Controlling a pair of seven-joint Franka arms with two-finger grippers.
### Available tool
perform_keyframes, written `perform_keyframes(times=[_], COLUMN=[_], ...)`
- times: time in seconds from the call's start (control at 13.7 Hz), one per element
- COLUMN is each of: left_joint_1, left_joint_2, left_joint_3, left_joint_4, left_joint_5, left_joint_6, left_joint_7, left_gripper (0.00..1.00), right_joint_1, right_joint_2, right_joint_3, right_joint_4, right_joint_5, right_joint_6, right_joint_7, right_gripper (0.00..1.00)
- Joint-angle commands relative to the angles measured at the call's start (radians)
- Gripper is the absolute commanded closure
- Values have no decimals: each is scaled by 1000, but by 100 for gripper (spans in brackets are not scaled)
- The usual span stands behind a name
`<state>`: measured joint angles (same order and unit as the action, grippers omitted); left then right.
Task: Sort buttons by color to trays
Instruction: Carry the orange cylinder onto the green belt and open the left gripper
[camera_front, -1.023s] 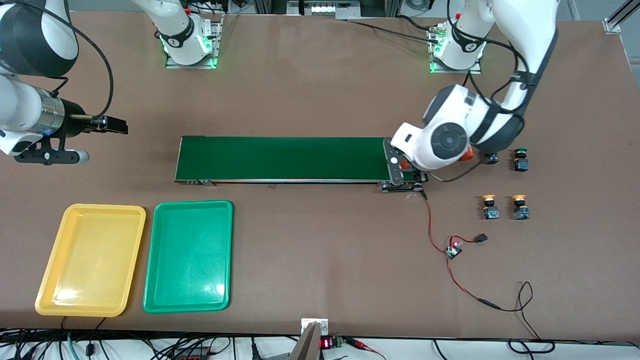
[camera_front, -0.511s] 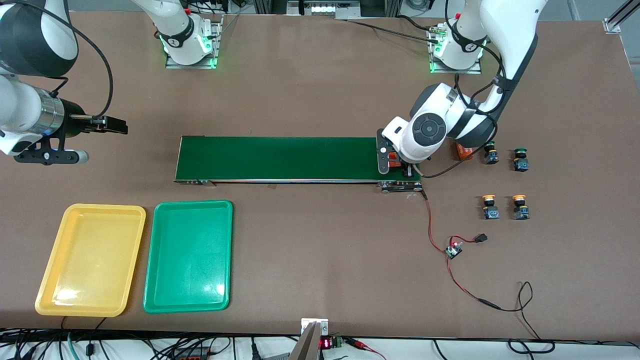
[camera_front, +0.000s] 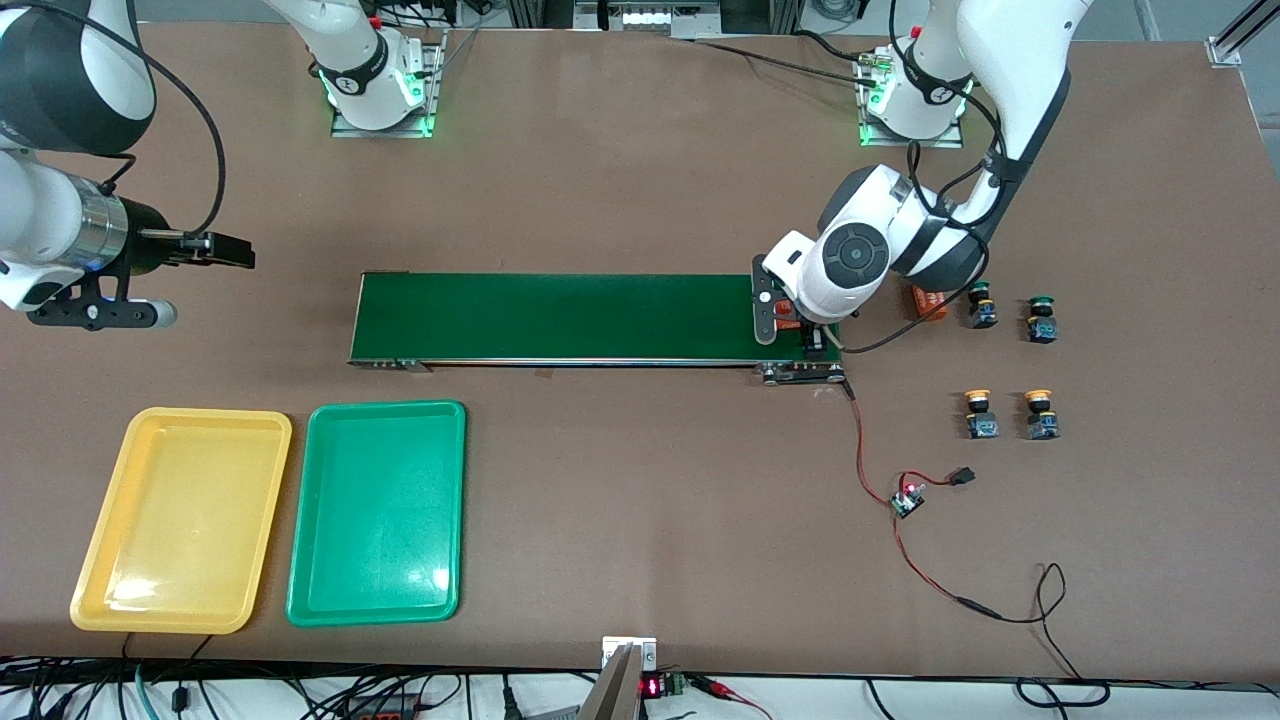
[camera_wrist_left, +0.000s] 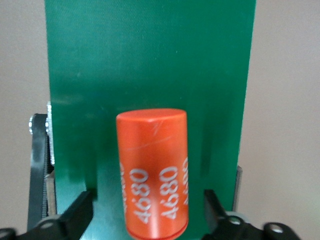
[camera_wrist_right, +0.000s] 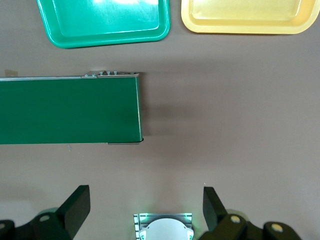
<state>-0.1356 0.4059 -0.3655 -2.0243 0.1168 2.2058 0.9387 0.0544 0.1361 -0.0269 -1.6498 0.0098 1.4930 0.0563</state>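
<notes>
Left gripper (camera_wrist_left: 150, 220) low over conveyor belt (camera_front: 560, 317), jaws spread either side of orange cylinder (camera_wrist_left: 152, 175), seemingly clear of it. Lift straight, avoid tipping. Buttons (camera_front: 1010, 365) untouched on table at left arm's end; trays (camera_front: 300, 515) unfilled. Right gripper (camera_wrist_right: 145, 212) waits, jaws spread.

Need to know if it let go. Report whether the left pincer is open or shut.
Open. The left pincer is spread, its fingers clear of the orange cylinder lying on the belt.
</notes>
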Motion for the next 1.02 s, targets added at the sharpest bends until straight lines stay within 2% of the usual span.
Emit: perform_keyframes(times=[0.0,0.22,0.44,0.8,0.95], left_joint_1=[5,37,53,56,65], left_joint_2=[-79,-154,-217,-228,-222], left_joint_3=[0,17,75,181,189], left_joint_4=[-14,18,18,13,6], left_joint_5=[11,0,0,-2,-2], left_joint_6=[-46,-187,-260,-294,-301], left_joint_7=[-1,-67,-265,-666,-801], left_gripper=[0,0,0,0,0], right_joint_1=[-7,-7,-7,-7,-8], right_joint_2=[-6,-6,-6,-6,-6], right_joint_3=[1,1,1,1,1], right_joint_4=[-4,-4,-4,-4,-4], right_joint_5=[15,15,15,15,15], right_joint_6=[-7,-7,-7,-7,-5], right_joint_7=[-18,-18,-18,-18,-18], right_gripper=[0,0,0,0,0])
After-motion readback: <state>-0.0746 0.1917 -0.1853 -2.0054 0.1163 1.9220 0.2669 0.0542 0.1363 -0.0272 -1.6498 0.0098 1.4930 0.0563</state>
